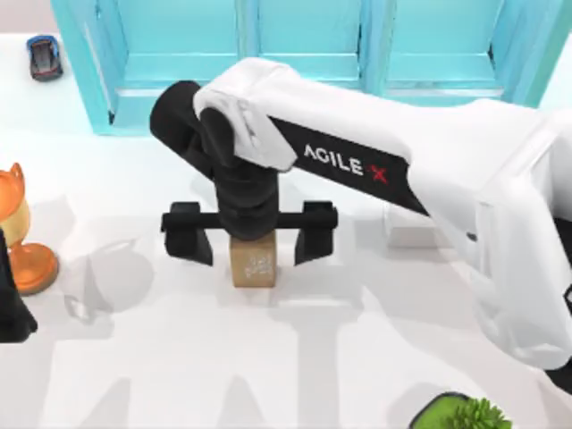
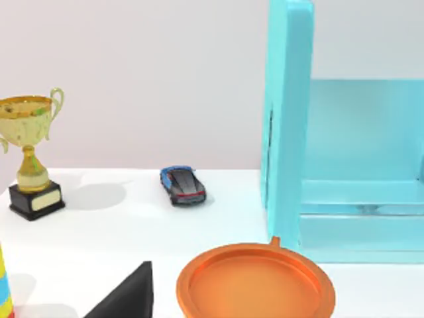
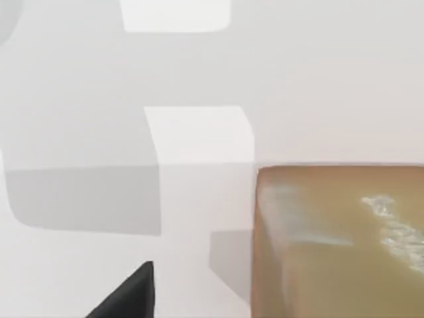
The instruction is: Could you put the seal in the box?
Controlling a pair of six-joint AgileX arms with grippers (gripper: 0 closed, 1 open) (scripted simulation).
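Under the right claw stands the seal, a small tan block upright on the white table, its whitish pattern on the face that shows from above. The claw hangs just over it with its two black fingers spread wide, one well out to each side of the seal and touching nothing, so the grasp is not yet made. To do this step well, I judge the claw should stay at this height, with the fingers to either side of the seal, and just close evenly so the block does not tip or twist. Beyond the seal stands a turquoise cabinet; no peach-tan box can be made out. Far left of the seal, beside an orange cup, the left arm sits parked, its claw's state unclear.
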